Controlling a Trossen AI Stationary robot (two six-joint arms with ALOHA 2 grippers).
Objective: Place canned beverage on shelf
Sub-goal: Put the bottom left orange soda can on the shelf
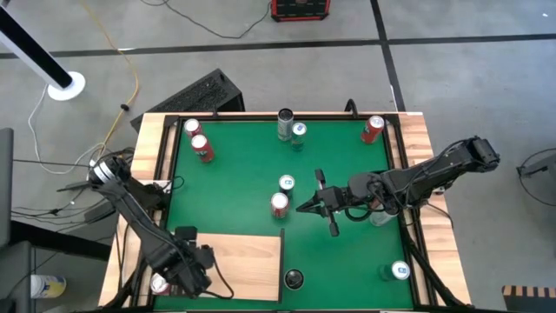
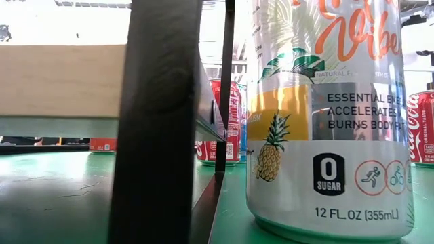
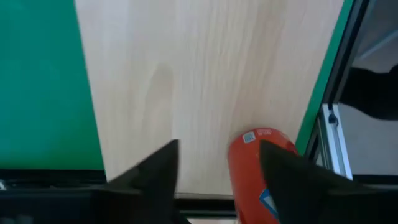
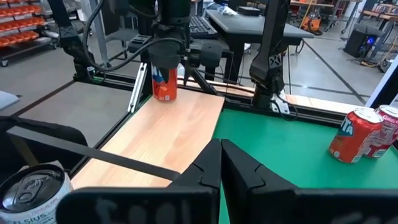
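Observation:
The shelf (image 1: 248, 265) is a pale wooden board raised on dark legs at the green mat's near left. An orange-red can (image 4: 165, 86) stands upright at its near left corner, just left of my left gripper (image 3: 219, 144). That gripper points down and is open. One finger (image 3: 155, 177) stands apart from the can (image 3: 249, 168), with bare wood showing in the gap. The other finger (image 3: 286, 180) overlaps the can's side. My right gripper (image 1: 302, 209) hovers shut over the mat's middle, pointing toward the table's left, with nothing in it. My left gripper is beside the can, to its right, fingers not around it. One finger overlaps the can's side (image 3: 258, 158), but I cannot tell whether it touches; the other is clearly apart. The can's bottom rests on the shelf.
Two red cans (image 1: 197, 139) stand at the far left, two cans (image 1: 291, 129) at the far middle, a red one (image 1: 372, 129) at the far right. Two more (image 1: 282, 193) stand just left of my right gripper. A tall can (image 2: 325, 122) is near the front edge, another (image 1: 398, 271) near right.

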